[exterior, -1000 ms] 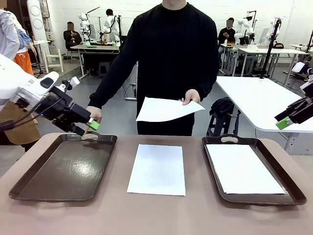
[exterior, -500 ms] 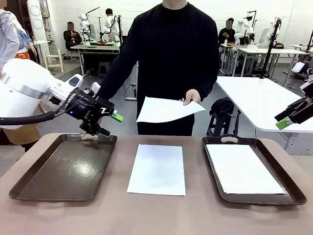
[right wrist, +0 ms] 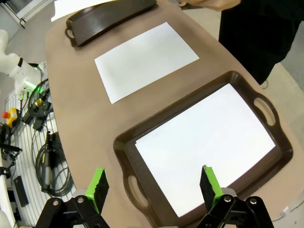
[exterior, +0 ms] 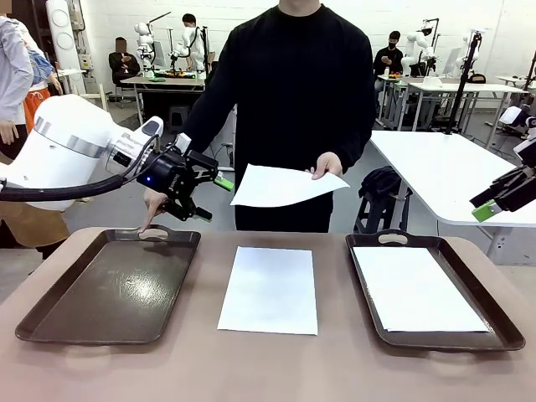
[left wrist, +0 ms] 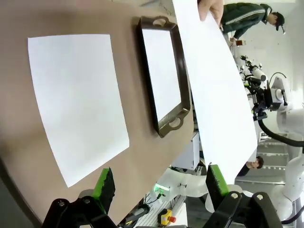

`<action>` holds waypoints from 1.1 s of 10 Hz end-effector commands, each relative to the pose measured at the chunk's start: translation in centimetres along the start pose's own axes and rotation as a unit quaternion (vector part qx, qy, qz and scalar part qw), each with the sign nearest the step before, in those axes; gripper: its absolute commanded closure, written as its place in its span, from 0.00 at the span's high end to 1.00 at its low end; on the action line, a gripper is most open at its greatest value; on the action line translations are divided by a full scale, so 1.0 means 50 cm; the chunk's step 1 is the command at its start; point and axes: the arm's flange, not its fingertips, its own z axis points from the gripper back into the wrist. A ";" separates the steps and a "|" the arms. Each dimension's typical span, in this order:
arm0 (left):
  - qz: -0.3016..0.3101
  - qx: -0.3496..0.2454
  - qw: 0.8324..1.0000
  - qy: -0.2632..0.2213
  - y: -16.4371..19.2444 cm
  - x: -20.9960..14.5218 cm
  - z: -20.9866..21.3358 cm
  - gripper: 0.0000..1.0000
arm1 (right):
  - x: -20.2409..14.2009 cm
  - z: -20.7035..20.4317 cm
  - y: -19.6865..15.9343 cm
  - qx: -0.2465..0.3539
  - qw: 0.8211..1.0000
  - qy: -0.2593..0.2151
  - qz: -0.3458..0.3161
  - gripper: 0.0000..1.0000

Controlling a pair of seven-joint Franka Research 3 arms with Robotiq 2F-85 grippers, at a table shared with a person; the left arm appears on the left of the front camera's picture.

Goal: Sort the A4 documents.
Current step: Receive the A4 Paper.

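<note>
The person's hand (exterior: 328, 163) holds out a white A4 document (exterior: 285, 186) above the table's far edge. My left gripper (exterior: 213, 198) stands open just left of that sheet's edge, apart from it. In the left wrist view the held sheet (left wrist: 213, 95) runs past the right finger of the open left gripper (left wrist: 160, 180). A second A4 document (exterior: 270, 289) lies flat mid-table. A third sheet (exterior: 414, 289) lies in the right brown tray (exterior: 502, 322). My right gripper (exterior: 486, 209) hangs open at the far right, and in its own wrist view the right gripper (right wrist: 154, 183) hovers above that tray's sheet (right wrist: 204, 152).
An empty dark brown tray (exterior: 113, 285) sits at the left, and the person's other hand (exterior: 151, 213) rests on its far handle. A white table (exterior: 452, 167) stands behind at the right. Cables and gear lie on the floor (right wrist: 33, 118) beside the table.
My left arm has swung right and upward from the left tray's far handle toward the held sheet. The right arm and the sheets have stayed still.
</note>
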 end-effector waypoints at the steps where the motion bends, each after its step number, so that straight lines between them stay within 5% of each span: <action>1: 0.011 0.021 0.999 -0.033 -0.011 0.005 0.019 1.00 | 0.002 -0.002 -0.001 -0.005 1.000 0.001 0.001 1.00; 11: 0.071 -0.124 0.989 0.021 -0.023 0.044 -0.096 1.00 | 0.002 -0.002 -0.001 -0.005 1.000 0.001 0.001 1.00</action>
